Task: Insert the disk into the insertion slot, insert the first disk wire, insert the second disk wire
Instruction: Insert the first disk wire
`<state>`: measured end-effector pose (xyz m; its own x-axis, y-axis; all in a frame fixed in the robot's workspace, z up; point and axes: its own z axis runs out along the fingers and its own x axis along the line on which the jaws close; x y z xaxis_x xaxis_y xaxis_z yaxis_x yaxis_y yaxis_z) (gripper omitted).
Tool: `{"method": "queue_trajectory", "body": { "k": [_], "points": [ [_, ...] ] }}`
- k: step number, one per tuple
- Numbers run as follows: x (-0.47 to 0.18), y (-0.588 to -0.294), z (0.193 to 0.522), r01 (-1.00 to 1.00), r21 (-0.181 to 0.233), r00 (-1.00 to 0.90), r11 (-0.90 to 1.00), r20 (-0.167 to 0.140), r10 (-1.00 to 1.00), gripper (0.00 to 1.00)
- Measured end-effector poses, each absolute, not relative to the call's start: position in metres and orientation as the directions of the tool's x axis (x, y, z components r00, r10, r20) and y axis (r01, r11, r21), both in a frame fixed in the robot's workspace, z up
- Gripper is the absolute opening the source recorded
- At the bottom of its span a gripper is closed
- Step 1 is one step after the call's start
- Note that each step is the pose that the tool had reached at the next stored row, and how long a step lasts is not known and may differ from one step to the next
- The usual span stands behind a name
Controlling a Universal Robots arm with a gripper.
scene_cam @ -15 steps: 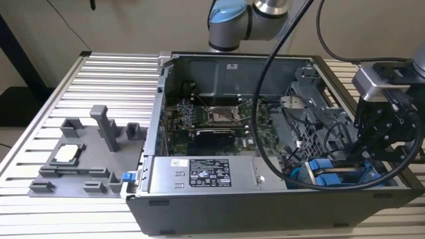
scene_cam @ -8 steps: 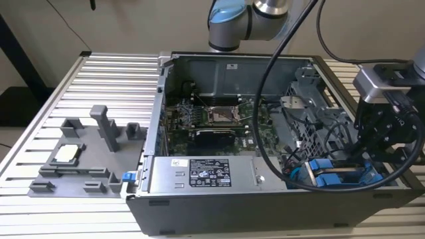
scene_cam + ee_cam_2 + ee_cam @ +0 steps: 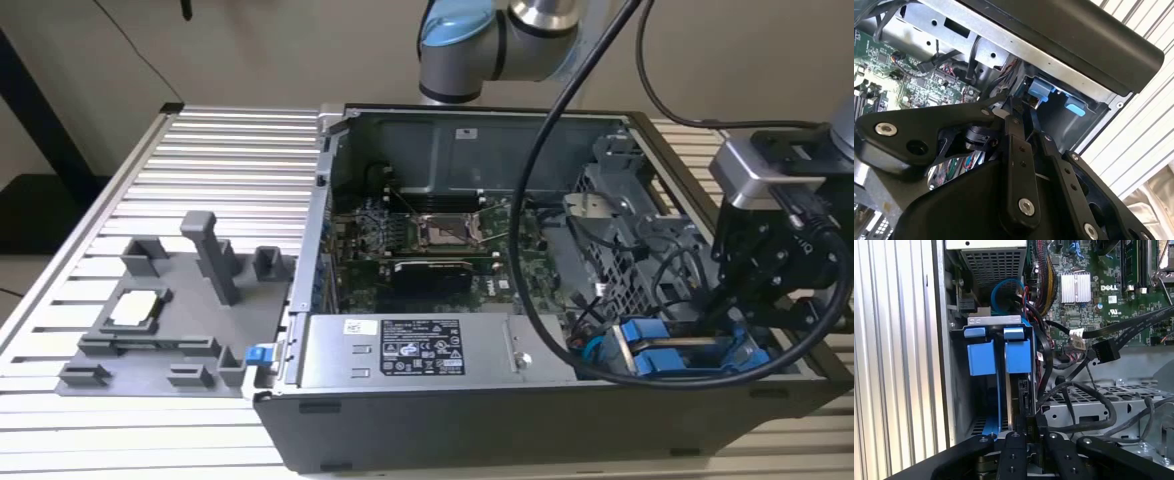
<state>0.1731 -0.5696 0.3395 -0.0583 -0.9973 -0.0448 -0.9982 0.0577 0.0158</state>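
1. At the exterior view's right end of the open computer case (image 3: 400,435), the gripper (image 3: 1030,421) hangs low over the drive cage (image 3: 627,240), with black cables looping all around it.
2. The disk (image 3: 1018,356), in its bright blue frame, already stands in the insertion slot (image 3: 991,320). A second blue frame (image 3: 979,359) sits just beside it in the neighbouring bay.
3. The claw is clenched: in the first wrist view its two fingers (image 3: 1015,442) are drawn close together right at the disk's dark exposed edge. I cannot make out whether anything thin is pinched between them.
4. A blue cable (image 3: 999,405) loops just beyond one end of the two frames. A black plug (image 3: 1104,351) on its lead lies loose over the cage, well apart from the disk.
5. To my eye the seating of the disk looks done, and the work is at the wire stage, most likely the first disk wire. Whether anything is in the disk's socket is hidden behind the fingers.
6. As I judge it, this step calls for a plug held square to the socket and pushed straight in with little force. The bay is narrow and the cables crowd close, so a tilted plug could jam or a lead could snag.
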Motion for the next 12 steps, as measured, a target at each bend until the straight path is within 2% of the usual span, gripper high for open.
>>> {"method": "queue_trajectory", "body": {
  "k": [12],
  "points": [
    [0.173, -0.5699, 0.3293, -0.998, 0.016, -0.059, 0.058, -0.044, -0.997, 0.19]
  ]
}}
